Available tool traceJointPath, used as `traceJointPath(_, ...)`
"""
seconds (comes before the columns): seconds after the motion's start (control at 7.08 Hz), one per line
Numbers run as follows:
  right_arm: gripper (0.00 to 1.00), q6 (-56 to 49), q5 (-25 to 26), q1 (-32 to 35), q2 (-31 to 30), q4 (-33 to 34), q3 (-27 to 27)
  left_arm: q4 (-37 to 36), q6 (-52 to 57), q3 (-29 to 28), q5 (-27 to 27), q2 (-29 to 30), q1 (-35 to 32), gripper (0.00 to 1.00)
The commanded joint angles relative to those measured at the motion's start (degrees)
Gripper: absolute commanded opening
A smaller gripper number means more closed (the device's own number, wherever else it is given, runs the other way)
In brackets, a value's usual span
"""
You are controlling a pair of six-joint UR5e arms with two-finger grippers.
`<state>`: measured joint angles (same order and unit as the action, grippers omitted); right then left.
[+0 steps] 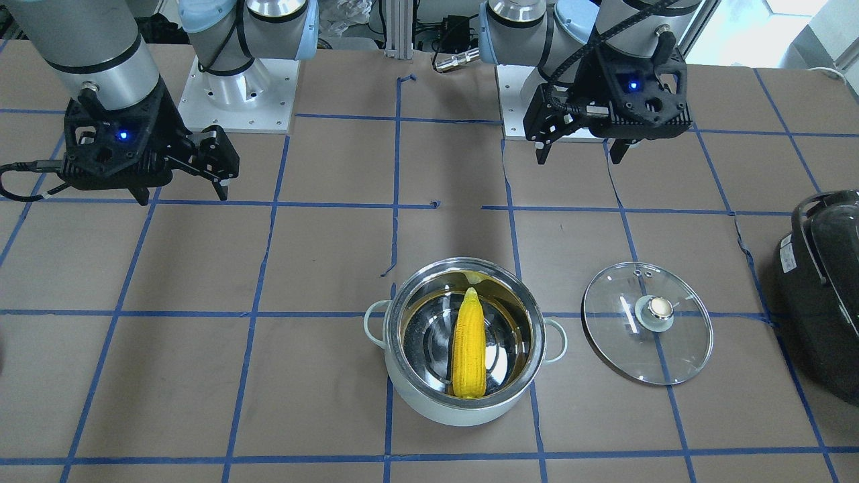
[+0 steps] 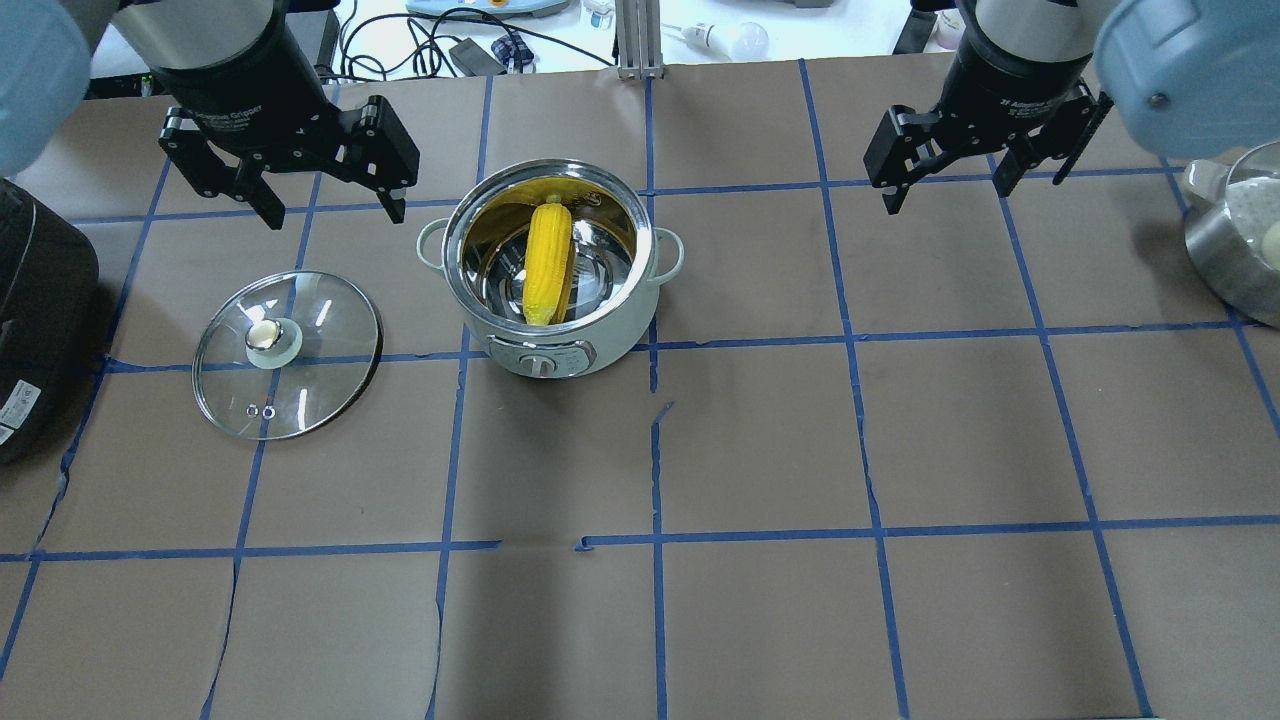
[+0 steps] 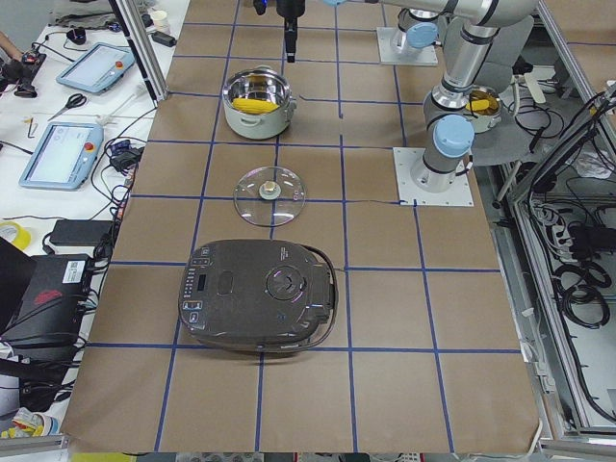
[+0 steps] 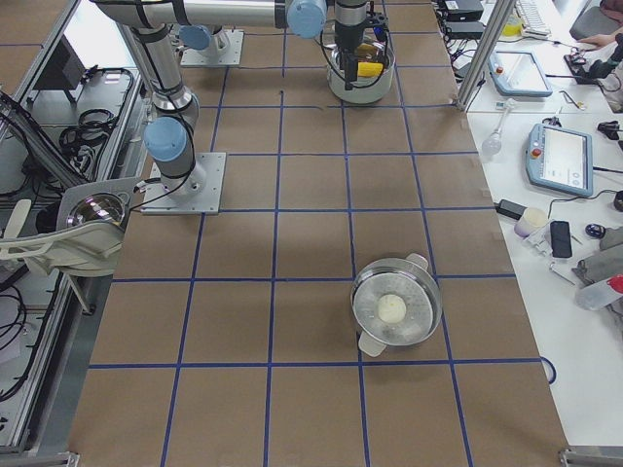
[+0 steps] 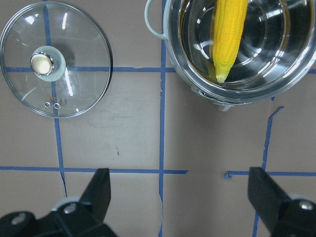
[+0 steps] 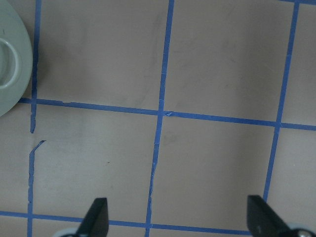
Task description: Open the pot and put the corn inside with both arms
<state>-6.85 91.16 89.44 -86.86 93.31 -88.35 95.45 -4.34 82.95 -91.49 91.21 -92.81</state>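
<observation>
The black two-finger left pincer (image 2: 333, 205) hangs in the upper left of the overhead view, its fingers spread wide with nothing between them. The matching right pincer (image 2: 945, 195), in the upper right, is just as wide apart and holds nothing.

Between them, nearer the left one, stands the round pale mint-white pot (image 2: 600, 350). It has a smooth outer wall, a mirror-bright steel interior and two small loop handles, and it is uncovered. Inside lies the bright yellow ribbed toy corn cob (image 2: 547, 262). Its long axis runs top to bottom of the frame, tapered tip toward the bottom edge and blunt end toward the top, and it spans nearly the whole interior.

The flat round clear glass lid (image 2: 320, 365) with its beige knob rests knob-up on the brown paper surface (image 2: 760, 440), which is gridded with blue tape. The lid lies left of the pot and apart from it. A large glossy black appliance (image 2: 40, 300) sits at the left edge and a shiny steel bowl (image 2: 1225, 270) at the right edge.
</observation>
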Motion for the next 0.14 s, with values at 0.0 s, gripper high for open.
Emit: traceJointPath(0.0, 1.00, 0.08, -0.20, -0.05, 0.11, 0.03, -0.24, 0.00, 0.21, 0.02, 0.00, 0.02, 0.00, 1.00)
